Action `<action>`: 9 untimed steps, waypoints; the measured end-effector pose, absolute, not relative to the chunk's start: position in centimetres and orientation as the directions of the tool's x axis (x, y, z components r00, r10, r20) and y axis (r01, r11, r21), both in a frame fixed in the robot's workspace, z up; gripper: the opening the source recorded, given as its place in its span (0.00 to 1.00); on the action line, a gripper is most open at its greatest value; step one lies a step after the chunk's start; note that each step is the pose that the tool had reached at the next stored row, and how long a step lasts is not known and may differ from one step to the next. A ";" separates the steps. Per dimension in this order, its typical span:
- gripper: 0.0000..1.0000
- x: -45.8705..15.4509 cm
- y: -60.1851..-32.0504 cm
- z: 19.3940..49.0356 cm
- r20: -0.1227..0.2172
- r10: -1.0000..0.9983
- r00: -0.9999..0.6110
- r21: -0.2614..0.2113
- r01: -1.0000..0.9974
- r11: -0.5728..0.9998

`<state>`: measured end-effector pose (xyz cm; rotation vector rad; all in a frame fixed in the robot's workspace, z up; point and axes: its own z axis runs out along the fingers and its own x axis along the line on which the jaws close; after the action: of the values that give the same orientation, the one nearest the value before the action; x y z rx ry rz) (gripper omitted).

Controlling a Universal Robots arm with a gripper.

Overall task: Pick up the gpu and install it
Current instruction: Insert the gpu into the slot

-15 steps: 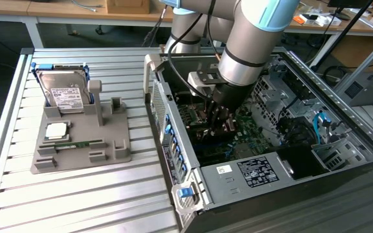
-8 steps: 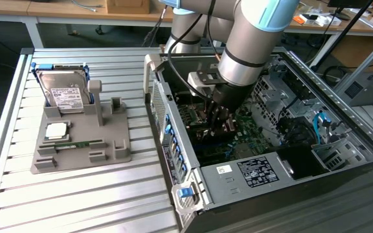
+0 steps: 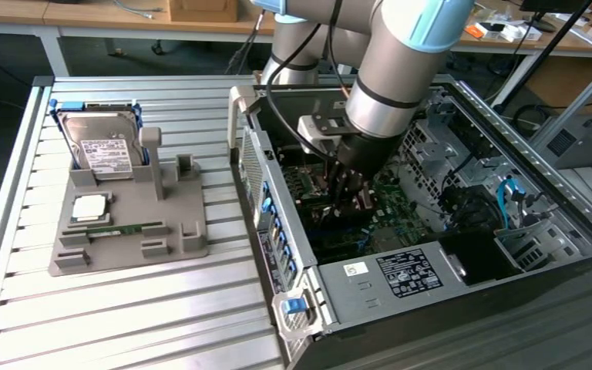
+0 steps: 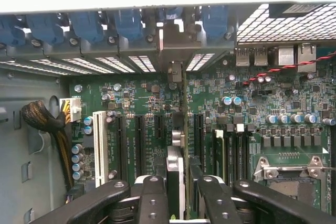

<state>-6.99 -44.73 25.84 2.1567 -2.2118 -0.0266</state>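
Observation:
My gripper (image 3: 350, 199) reaches down into the open computer case (image 3: 543, 193), over the green motherboard (image 4: 131, 108). In the wrist view the gpu (image 4: 177, 166) appears edge-on as a thin dark card between my two black fingers (image 4: 152, 198), which are shut on it. Its silver bracket (image 4: 178, 45) stands against the case's rear slot wall, among the blue slot latches (image 4: 128, 24). The card's lower edge runs along an expansion slot in the board; I cannot tell whether it is seated. In the exterior view the card (image 3: 356, 210) is mostly hidden by the gripper.
A grey fixture (image 3: 121, 223) on the slatted table holds a silver hard drive (image 3: 101, 150), a processor chip (image 3: 89, 206) and a green memory stick (image 3: 121, 229). Case walls, a power supply (image 3: 399, 274), drive cages and cables (image 4: 44, 119) surround the gripper closely.

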 end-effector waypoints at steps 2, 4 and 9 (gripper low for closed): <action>0.27 -7.0 -44.7 25.8 0.026 -0.999 -0.025 0.049 -0.998 0.026; 0.27 -7.0 -44.7 25.7 0.026 -0.999 -0.025 0.049 -0.998 0.026; 0.27 -7.0 -44.7 25.7 0.025 -0.999 -0.025 0.049 -0.998 0.026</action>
<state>-6.99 -44.73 25.65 2.1566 -2.2118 -0.0267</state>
